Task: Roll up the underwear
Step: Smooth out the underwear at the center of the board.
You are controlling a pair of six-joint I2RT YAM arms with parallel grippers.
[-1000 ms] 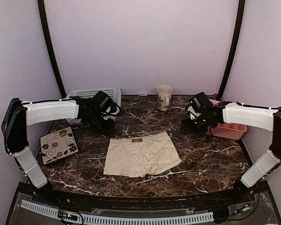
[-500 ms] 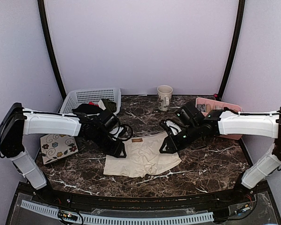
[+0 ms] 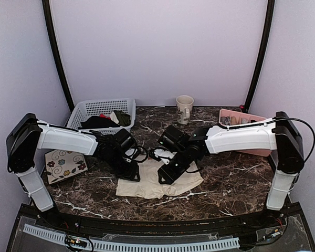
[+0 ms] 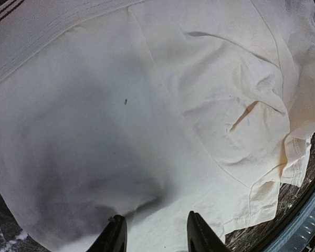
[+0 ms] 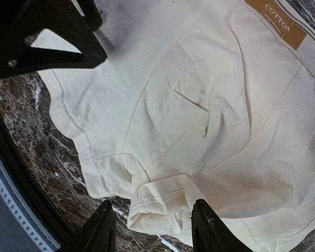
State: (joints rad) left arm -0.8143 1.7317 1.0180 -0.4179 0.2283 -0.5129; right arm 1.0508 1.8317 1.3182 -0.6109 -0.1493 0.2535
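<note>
text: "COTTON" is showing in pale capitals | carrier: brown label (image 5: pixel 275 17) sitting by the waistband of the underwear (image 5: pixel 210 121), seen in the right wrist view | second line: smaller print is running beneath the word, too small to read

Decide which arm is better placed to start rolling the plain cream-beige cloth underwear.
Probably right: the right end effector, open, straddles a raised hem of the underwear, an edge to pinch. The left end effector hovers open over flat cloth.

marble table (image 3: pixel 233 184) carries underwear (image 3: pixel 147 185), floral tile (image 3: pixel 65 164), basket (image 3: pixel 102 103), mug (image 3: pixel 185 108), pink tray (image 3: pixel 232 114).
</note>
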